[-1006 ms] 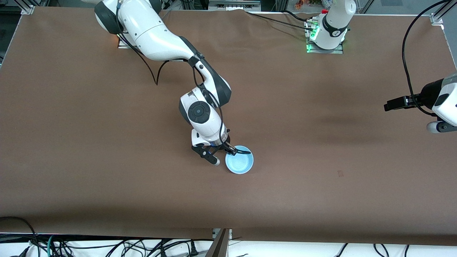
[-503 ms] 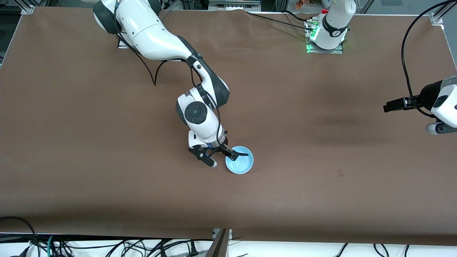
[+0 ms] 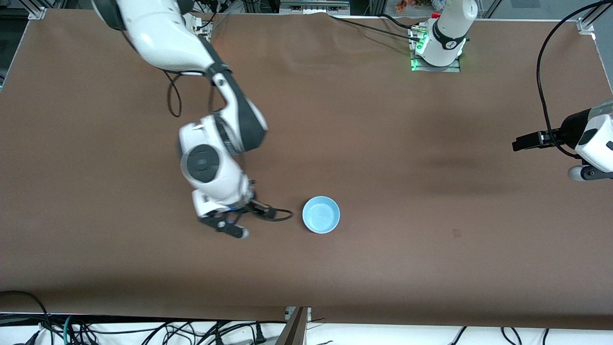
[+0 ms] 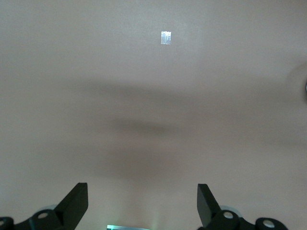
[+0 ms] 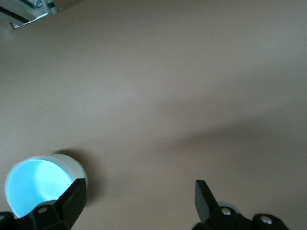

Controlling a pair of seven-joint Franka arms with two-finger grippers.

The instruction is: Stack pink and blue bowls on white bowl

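On my screens: one wide table covered in plain brown cloth (image 3: 383, 268), carrying a single stack of small round shallow plastic bowls. The top item is a light sky-blue bowl (image 3: 321, 214), upright, mouth up, standing near the middle of the table's length and somewhat closer to the edge nearest the front camera than to the edge where the arm bases stand. In the right wrist view its outer wall reads white (image 5: 72, 165) under the blue interior, so I take a white bowl to sit beneath it; I cannot make out a pink bowl from any view. The right gripper (image 3: 249, 221) hangs well above the cloth beside the stack, toward the right arm's end of the table, apart from the bowls and touching nothing, its two black fingers (image 5: 72, 201) spread wide and empty. The left gripper (image 4: 141, 203) waits over bare cloth at the left arm's end of the table, well apart from the stack, its fingers likewise spread with nothing between them.
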